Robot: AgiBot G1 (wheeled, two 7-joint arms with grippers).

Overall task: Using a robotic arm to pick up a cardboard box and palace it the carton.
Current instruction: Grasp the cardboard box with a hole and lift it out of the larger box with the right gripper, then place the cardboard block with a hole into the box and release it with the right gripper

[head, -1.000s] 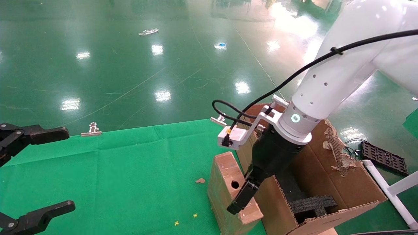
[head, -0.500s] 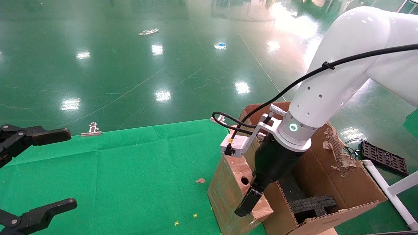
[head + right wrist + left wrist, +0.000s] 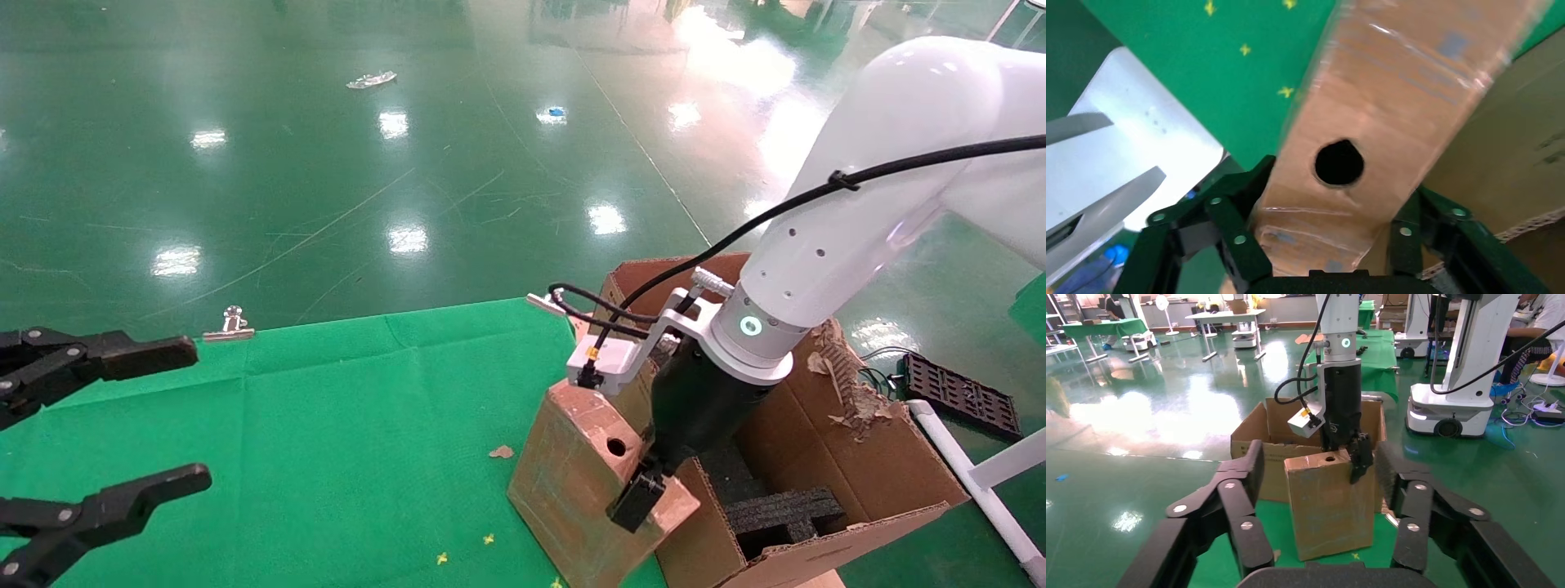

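Right gripper [image 3: 645,490] fingers [image 3: 1229,229] are closing on the narrow top of the small brown holed cardboard box [image 3: 572,474]. Box is standing tilted on green cloth [image 3: 327,425], beside the large flapped brown carton [image 3: 858,465]. Grasp still closing; lift, transfer and release remaining. Left gripper [image 3: 122,425] is closing, fingers apart.

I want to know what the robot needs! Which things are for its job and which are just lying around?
For the job: right gripper, closing on the cardboard box; the carton beside it.

Just lying about: metal clip, cardboard scrap, left gripper closing off to the side.
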